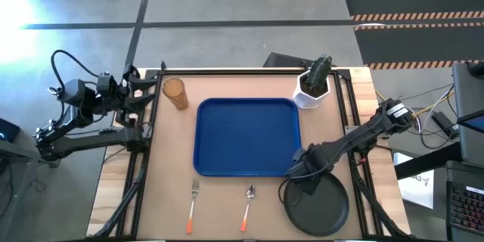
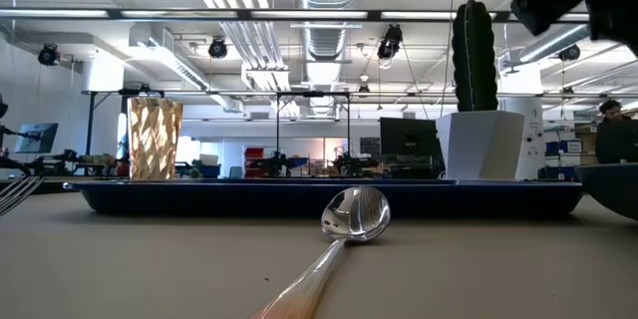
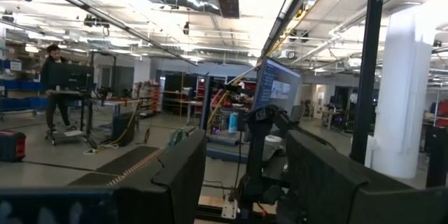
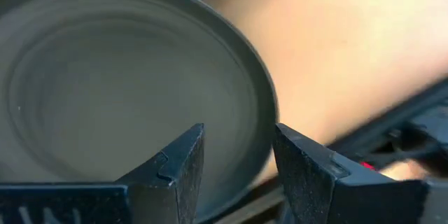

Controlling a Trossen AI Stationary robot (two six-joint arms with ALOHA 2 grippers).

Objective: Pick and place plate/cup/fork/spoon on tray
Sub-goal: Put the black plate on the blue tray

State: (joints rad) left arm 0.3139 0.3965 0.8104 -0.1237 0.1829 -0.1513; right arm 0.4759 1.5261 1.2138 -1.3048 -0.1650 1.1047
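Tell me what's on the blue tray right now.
Nothing shows on the blue tray; its blue floor is bare. Only its corner nearest the plate is covered by the right gripper, which hovers open over the plate's edge.

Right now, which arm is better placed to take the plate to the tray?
Right. Its gripper hangs open just above the plate, fingers straddling the rim, and the tray lies right beside it. The left gripper is parked off the table's far left edge.

**Bright room, soft close-ups**

Glare floods the upper left of my overhead picture. Ceiling lamps blaze white across the top of the table-level frame, where the spoon handle blurs. My right wrist sees the plate smeared.
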